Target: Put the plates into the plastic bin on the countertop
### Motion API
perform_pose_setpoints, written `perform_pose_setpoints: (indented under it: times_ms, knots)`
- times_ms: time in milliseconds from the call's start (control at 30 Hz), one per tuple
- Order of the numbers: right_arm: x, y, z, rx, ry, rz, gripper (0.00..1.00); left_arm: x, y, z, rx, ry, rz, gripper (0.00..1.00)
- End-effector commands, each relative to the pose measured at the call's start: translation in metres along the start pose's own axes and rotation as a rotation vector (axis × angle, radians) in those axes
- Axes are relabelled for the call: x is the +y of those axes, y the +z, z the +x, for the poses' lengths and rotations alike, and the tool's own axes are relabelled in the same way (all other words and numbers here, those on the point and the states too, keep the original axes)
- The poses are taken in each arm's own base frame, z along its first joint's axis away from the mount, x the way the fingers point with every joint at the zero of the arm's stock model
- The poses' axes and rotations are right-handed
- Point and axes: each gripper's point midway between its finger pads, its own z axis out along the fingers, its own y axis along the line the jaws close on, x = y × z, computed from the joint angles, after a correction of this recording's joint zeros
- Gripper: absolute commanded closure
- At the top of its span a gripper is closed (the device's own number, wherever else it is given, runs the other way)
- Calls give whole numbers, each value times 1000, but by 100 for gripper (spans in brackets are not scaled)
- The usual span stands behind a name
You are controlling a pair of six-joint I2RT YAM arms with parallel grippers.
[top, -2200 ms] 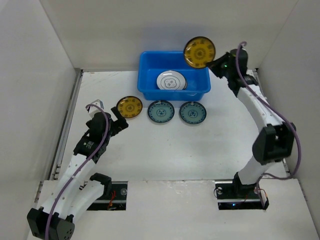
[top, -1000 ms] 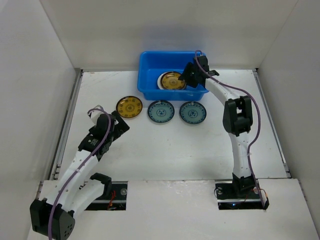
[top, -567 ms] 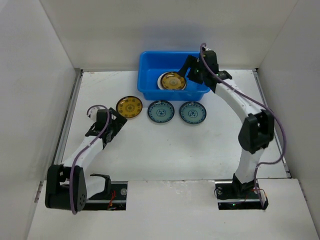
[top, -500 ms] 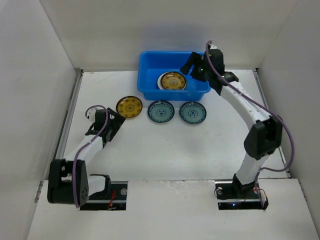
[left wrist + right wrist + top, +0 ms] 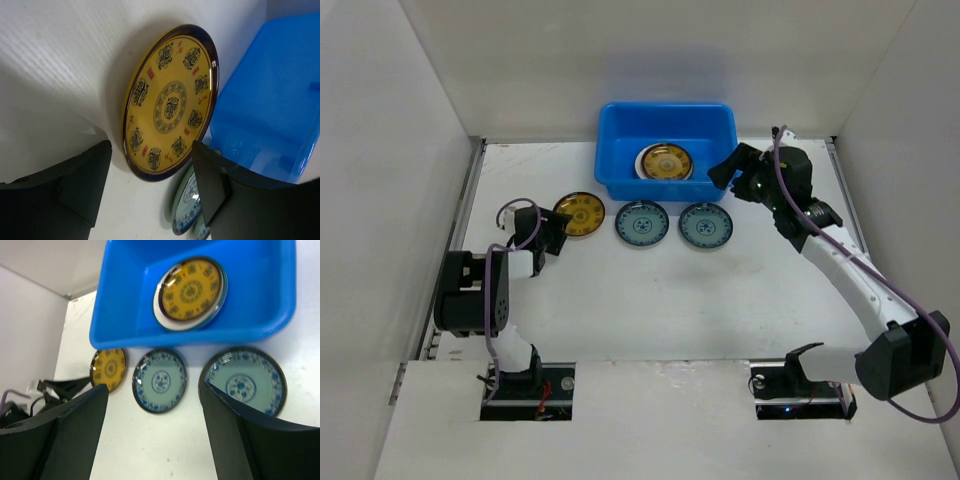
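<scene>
- left pincer [image 5: 150, 155]: jaws apart, either side of the near rim of the yellow plate [image 5: 170, 102], which lies flat on the counter [image 5: 55, 60]. We read this as lined up for a rim grab.
- left arm folded low.
- right pincer [image 5: 152, 397]: apart and empty, above the teal plates [image 5: 159, 381]. Arm stretched forward.
- plastic bin [image 5: 260, 300] holds a second yellow plate [image 5: 192, 290] on a white plate [image 5: 160, 315].

No readable text on my feeds.
I see only character-like medallions ringing the yellow plate [image 5: 171, 102] on the countertop [image 5: 650, 290] and the second yellow plate [image 5: 190, 292] inside the blue bin [image 5: 282, 300]. They are too stylised for me to read as words.
</scene>
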Motion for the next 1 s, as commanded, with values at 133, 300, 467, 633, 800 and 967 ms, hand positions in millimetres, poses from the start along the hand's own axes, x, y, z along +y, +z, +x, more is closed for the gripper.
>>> perform_pose_setpoints:
  times_ms: [133,300,467,633,800,967]
  knots:
    - [-9,-39,-9,-92,28,-33,19,30,25,8,6,-90,-88,67]
    - [-22,-49,-2,-93,38,-16,19,40,28,-1,-19,-127,-116,97]
    - [-30,-51,2,-90,48,-2,20,20,13,-35,-94,-154,-74,100]
    - [-31,-52,5,-90,59,-2,20,-33,-19,-97,-208,-77,13,100]
    - [-37,-56,7,-99,72,8,20,-118,-52,-144,-280,75,139,100]
    - [-50,-68,3,-128,87,32,20,-223,-75,-132,-200,258,320,100]
